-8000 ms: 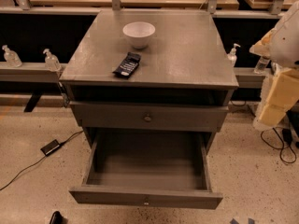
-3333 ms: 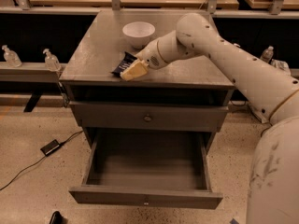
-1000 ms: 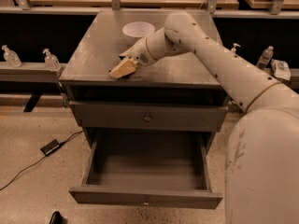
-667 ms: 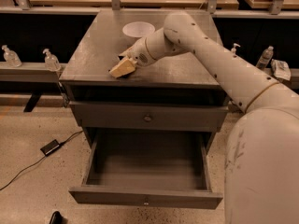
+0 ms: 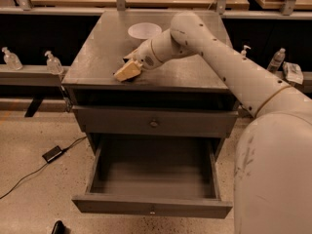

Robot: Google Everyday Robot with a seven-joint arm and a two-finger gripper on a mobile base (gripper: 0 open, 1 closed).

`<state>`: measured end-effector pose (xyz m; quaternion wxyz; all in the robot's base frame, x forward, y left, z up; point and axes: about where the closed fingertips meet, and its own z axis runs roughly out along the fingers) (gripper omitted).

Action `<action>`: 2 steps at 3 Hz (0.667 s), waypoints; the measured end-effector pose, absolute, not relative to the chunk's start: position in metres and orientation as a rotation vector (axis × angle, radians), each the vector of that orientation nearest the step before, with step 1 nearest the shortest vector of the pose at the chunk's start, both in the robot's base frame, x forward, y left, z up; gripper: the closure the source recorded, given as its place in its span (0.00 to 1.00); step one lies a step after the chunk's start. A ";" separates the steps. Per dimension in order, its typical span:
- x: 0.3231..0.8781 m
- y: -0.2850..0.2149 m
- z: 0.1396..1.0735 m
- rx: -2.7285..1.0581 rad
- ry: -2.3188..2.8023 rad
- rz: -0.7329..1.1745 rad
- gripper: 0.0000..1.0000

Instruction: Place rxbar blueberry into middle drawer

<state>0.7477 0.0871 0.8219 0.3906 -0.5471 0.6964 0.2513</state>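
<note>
My gripper (image 5: pixel 126 72) rests low on the front left part of the cabinet top (image 5: pixel 195 72), its tan fingers pressed together over the rxbar blueberry (image 5: pixel 133 78). Only a dark sliver of the bar shows under them; the rest is hidden. The arm reaches in from the right. The middle drawer (image 5: pixel 152 206) is pulled open below, and its grey floor is bare.
A white bowl (image 5: pixel 144 30) stands at the back of the cabinet top. The upper drawer front (image 5: pixel 153 123) is closed. Small bottles stand on the shelves at left (image 5: pixel 52 62) and right (image 5: pixel 276 60). A black adapter and cable (image 5: pixel 51 153) lie on the floor at left.
The arm came in from the right, and the gripper slid left over the bar, which no longer lies in plain view. Over the last second it has stayed put.
</note>
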 end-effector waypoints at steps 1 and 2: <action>0.748 0.087 0.823 -1.390 1.769 0.639 1.00; 0.720 0.096 0.850 -1.441 1.711 0.663 1.00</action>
